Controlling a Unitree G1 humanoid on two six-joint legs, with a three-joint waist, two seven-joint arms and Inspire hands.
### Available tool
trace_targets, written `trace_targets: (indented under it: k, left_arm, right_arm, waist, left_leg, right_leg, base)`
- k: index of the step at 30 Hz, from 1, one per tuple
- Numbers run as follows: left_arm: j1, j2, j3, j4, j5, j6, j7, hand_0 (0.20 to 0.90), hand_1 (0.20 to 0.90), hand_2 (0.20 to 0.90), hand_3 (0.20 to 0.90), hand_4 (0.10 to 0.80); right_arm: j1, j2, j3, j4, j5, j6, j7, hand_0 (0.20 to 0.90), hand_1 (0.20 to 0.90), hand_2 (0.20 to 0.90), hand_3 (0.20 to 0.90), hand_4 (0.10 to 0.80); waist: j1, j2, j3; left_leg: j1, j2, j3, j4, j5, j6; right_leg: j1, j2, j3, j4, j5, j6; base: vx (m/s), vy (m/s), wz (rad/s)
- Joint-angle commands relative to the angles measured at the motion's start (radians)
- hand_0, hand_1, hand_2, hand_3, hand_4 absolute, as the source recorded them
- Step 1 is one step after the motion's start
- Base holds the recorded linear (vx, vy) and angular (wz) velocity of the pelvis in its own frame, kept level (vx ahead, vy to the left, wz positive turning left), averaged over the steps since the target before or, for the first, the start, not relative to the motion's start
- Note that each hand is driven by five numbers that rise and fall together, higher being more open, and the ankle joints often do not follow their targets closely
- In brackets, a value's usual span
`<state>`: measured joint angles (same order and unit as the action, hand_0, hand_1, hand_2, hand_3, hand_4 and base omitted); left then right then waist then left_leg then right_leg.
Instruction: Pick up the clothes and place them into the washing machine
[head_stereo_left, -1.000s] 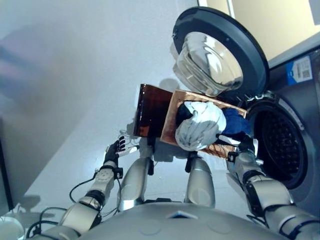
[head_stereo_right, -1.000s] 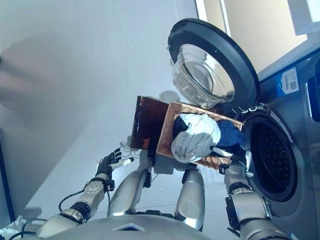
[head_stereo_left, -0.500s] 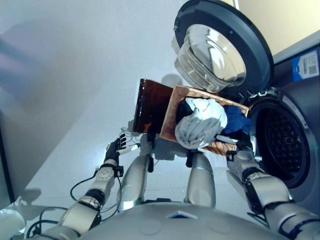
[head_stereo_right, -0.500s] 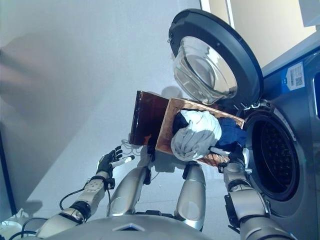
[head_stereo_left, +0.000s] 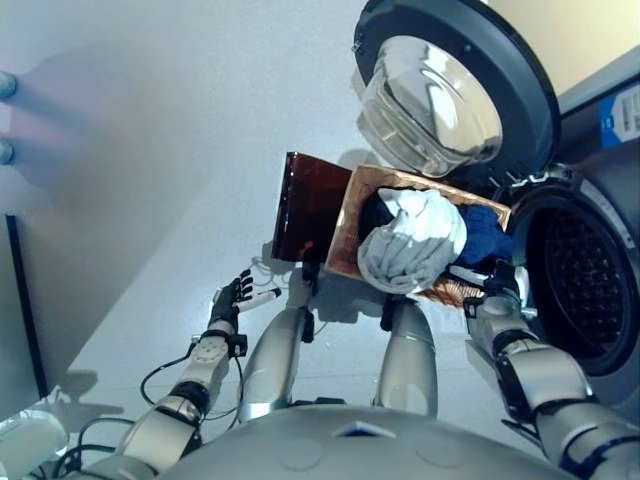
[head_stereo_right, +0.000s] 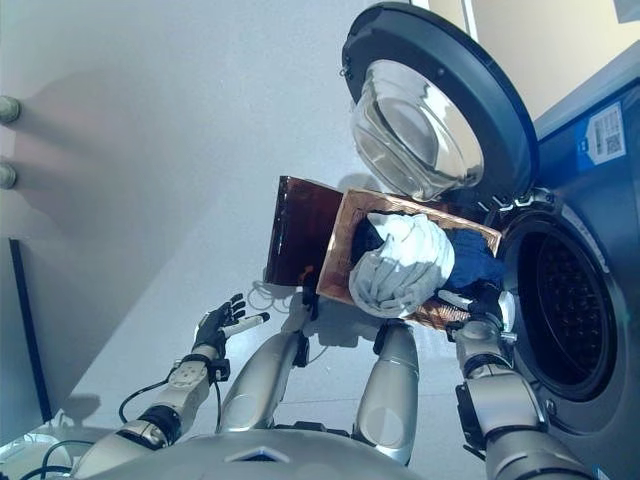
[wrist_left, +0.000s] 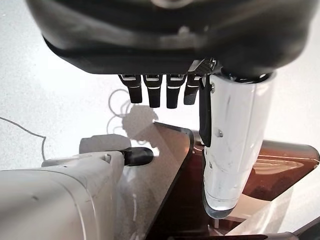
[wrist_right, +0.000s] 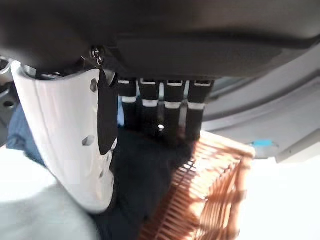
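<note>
A wicker basket (head_stereo_left: 349, 218) stands on a dark brown stand before the washing machine, holding a pale grey bundle of clothes (head_stereo_left: 415, 240), a blue garment (head_stereo_left: 487, 234) and a dark one (wrist_right: 142, 182). My right hand (head_stereo_left: 492, 288) is at the basket's near right edge, next to the blue garment. Its fingers (wrist_right: 165, 107) are straight and reach onto the dark garment, curled round nothing. Out over the floor at the lower left, my left hand (head_stereo_left: 232, 296) hangs open and empty, its fingers (wrist_left: 160, 92) straight.
The washing machine's drum (head_stereo_left: 590, 290) gapes on the right, its round glass door (head_stereo_left: 440, 90) swung open behind the basket. The dark brown stand sticks out from under the basket's left side. A dark panel (head_stereo_left: 25, 300) lines the far left.
The whole picture has shifted slightly, so the camera moved. The right hand stays at the basket's edge and the left hand stays open over the floor.
</note>
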<state>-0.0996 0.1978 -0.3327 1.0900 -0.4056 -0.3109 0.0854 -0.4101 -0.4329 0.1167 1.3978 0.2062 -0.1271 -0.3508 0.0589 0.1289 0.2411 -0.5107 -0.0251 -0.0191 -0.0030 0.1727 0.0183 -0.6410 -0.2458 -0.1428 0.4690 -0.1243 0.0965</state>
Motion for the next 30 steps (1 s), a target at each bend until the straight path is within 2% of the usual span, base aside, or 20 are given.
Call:
trace_targets:
  k: [1, 14, 21, 24, 30]
  left_arm:
    - [-0.013, 0.019, 0.011, 0.050, -0.005, -0.026, 0.016, 0.900, 0.900, 0.900, 0.900, 0.800]
    - [-0.015, 0.025, 0.026, 0.074, 0.010, -0.023, 0.018, 0.900, 0.900, 0.900, 0.900, 0.800]
    - [-0.003, 0.037, 0.055, 0.111, 0.026, -0.013, 0.019, 0.900, 0.900, 0.900, 0.900, 0.800]
    - [0.008, 0.044, 0.080, 0.124, 0.022, -0.015, 0.021, 0.900, 0.900, 0.900, 0.900, 0.800]
    - [0.049, 0.052, 0.122, 0.103, -0.005, -0.034, 0.024, 0.900, 0.900, 0.900, 0.900, 0.800]
  right_arm:
    - [0.020, 0.000, 0.013, -0.013, -0.005, -0.001, 0.012, 0.200, 0.200, 0.200, 0.200, 0.300]
    - [0.046, -0.001, -0.011, -0.022, 0.002, -0.015, 0.012, 0.200, 0.200, 0.200, 0.200, 0.300]
    - [0.110, -0.011, -0.084, -0.072, 0.037, -0.039, 0.002, 0.200, 0.200, 0.200, 0.200, 0.300]
    - [0.148, -0.008, -0.137, -0.154, 0.073, -0.068, -0.009, 0.200, 0.200, 0.200, 0.200, 0.300]
    - [0.287, 0.062, -0.212, -0.479, 0.121, -0.132, -0.021, 0.200, 0.200, 0.200, 0.200, 0.300]
  waist:
    - [-0.007, -0.033, -0.009]
    - [-0.013, -0.056, -0.028]
    - [-0.026, -0.091, -0.062]
    - [-0.037, -0.106, -0.073]
    - [-0.072, -0.130, -0.097]
  left_leg:
    - [0.003, 0.011, -0.005, 0.081, -0.109, -0.091]
    - [0.025, 0.017, -0.004, 0.080, -0.113, -0.094]
    - [0.108, 0.034, -0.012, 0.054, -0.120, -0.099]
    - [0.161, 0.047, -0.008, 0.051, -0.135, -0.102]
    - [0.252, 0.073, 0.010, 0.033, -0.145, -0.104]
  right_leg:
    - [0.123, -0.101, 0.017, -0.403, 0.307, 0.064]
    - [0.158, -0.097, 0.005, -0.411, 0.301, 0.065]
    - [0.248, -0.090, -0.010, -0.422, 0.284, 0.070]
    - [0.301, -0.074, -0.012, -0.428, 0.268, 0.070]
    - [0.376, -0.051, -0.007, -0.451, 0.248, 0.076]
  base:
    - [0.000, 0.000, 0.00]
    - [0.000, 0.000, 0.00]
    - [0.078, -0.040, 0.00]
    - [0.103, -0.033, 0.00]
    - [0.085, -0.011, -0.15]
